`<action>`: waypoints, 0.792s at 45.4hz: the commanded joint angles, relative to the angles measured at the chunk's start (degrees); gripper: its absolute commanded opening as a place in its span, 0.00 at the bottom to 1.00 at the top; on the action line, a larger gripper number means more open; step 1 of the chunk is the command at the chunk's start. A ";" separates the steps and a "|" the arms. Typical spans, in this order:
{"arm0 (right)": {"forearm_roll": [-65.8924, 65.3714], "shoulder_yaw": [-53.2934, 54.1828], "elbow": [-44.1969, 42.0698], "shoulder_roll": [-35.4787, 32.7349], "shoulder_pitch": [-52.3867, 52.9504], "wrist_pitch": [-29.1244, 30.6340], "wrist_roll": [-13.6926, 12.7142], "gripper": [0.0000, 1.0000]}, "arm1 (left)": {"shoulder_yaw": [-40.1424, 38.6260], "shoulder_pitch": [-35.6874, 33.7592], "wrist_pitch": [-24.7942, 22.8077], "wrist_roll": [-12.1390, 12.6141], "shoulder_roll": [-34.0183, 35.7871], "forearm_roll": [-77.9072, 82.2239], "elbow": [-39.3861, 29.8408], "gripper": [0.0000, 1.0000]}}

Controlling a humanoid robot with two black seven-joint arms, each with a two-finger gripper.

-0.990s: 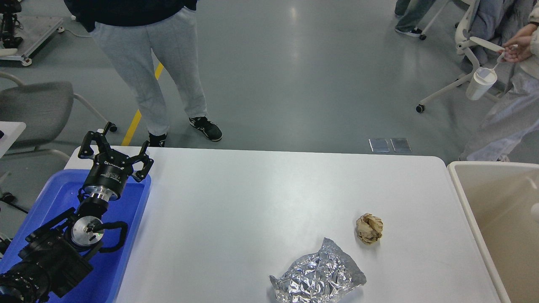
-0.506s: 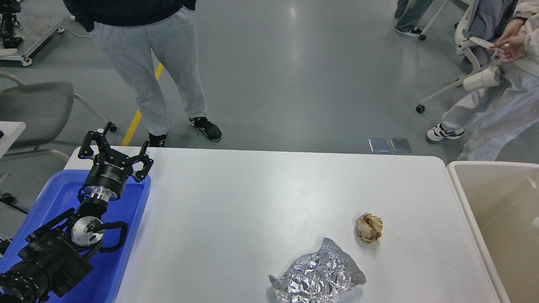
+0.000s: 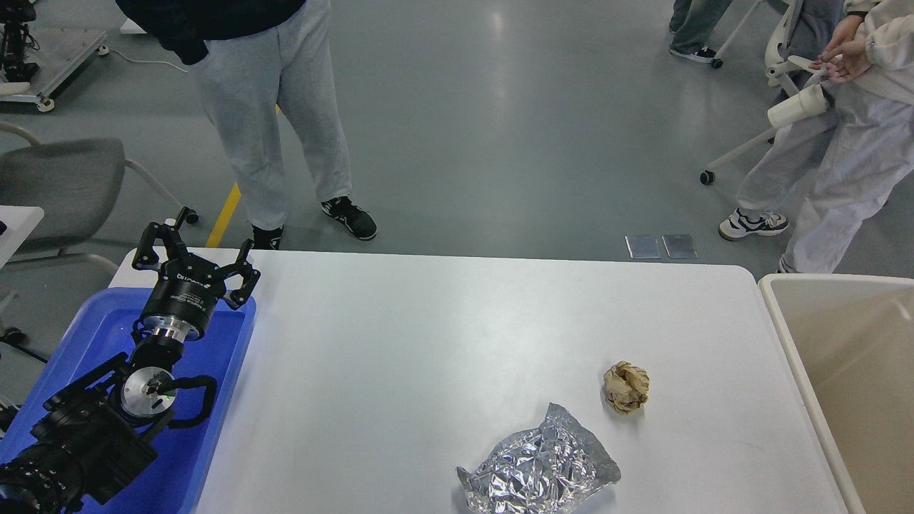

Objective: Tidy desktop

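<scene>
Desk (image 3: 443, 335): the wide white top filled the middle of the view, its far edge toward the standing people.
Landmark: the crumpled foil bag (image 3: 539, 471) lay near the desk's near edge, right of centre.
Paper ball (image 3: 626, 387): a brown crumpled wad sat just beyond and to the right of the foil bag, near it but apart.
Handling, foil bag: it looked light, thin and springy, likely slippery on its shiny faces; a pinch across a raised crease or the upper peak seemed the surest hold.
Handling, paper ball: it looked light and soft, easily squeezed; closing across its middle should have sufficed.
Left hand (image 3: 194, 251): far to the left of the foil bag, it hovered over the far end of the blue tray (image 3: 214, 428), fingers spread and grasping nothing.
Right hand: not visible in this view.
Beige bin (image 3: 792, 335): it stood to the right of the foil bag, past the desk's right edge, open-topped; a likely place for the rubbish.
Obstacles: the desk between the left hand and the foil bag lay bare; nothing blocked the way from the bag to the bin.
Surroundings: people (image 3: 264, 107) stood beyond the desk on the grey floor, well away from the foil bag.
</scene>
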 commanded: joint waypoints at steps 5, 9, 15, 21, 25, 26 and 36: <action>0.12 0.47 -0.10 -0.77 0.59 -0.22 0.00 0.98 | 0.00 0.08 0.06 0.00 0.00 0.00 -0.03 1.00; 0.12 1.88 -0.10 -0.77 0.59 -0.31 0.00 0.98 | 0.00 0.08 0.06 0.00 0.00 0.00 -0.02 1.00; 0.91 9.24 2.09 -2.43 1.64 0.57 0.35 0.98 | 0.00 0.08 0.06 -0.09 0.00 0.00 0.06 1.00; 0.91 29.79 9.55 -5.86 3.05 0.92 0.35 0.98 | 0.00 0.08 0.06 -0.09 -0.09 0.00 -0.03 1.00; 0.39 42.02 17.02 -7.62 1.65 1.10 0.44 0.99 | 0.00 0.08 0.06 -0.09 0.00 0.00 -0.03 1.00; 0.03 44.31 18.78 -8.32 0.60 1.10 0.44 0.99 | 0.00 0.08 0.06 -0.09 0.00 0.00 -0.03 1.00; -0.06 57.15 35.74 -11.31 -6.08 0.92 0.35 0.99 | 0.00 0.08 0.06 -0.09 0.00 0.00 -0.03 1.00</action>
